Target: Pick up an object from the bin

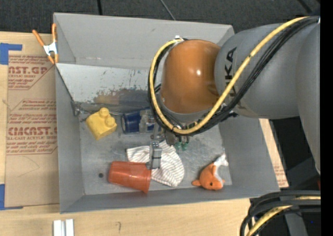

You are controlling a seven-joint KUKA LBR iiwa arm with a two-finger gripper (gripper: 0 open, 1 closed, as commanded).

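Gripper point(155, 158) low in bin point(66, 151), centre, toward near side. Tip on or just above white striped cloth point(169, 170), at cloth's left part. Gripper opening: cannot tell, orange wrist cover point(190, 76) hides most of it. Red cup point(130, 176) lies on side, just left of cloth, rim touching it, near gripper tip. Yellow block point(101, 123) and blue item point(132, 122) farther back, left. Orange fish toy point(209, 178) right of cloth, apart. Small green bit point(181, 146) right beside gripper, kind unclear.

Crumpled white striped cloth point(170, 167) on the bin point(104, 39) floor, front middle
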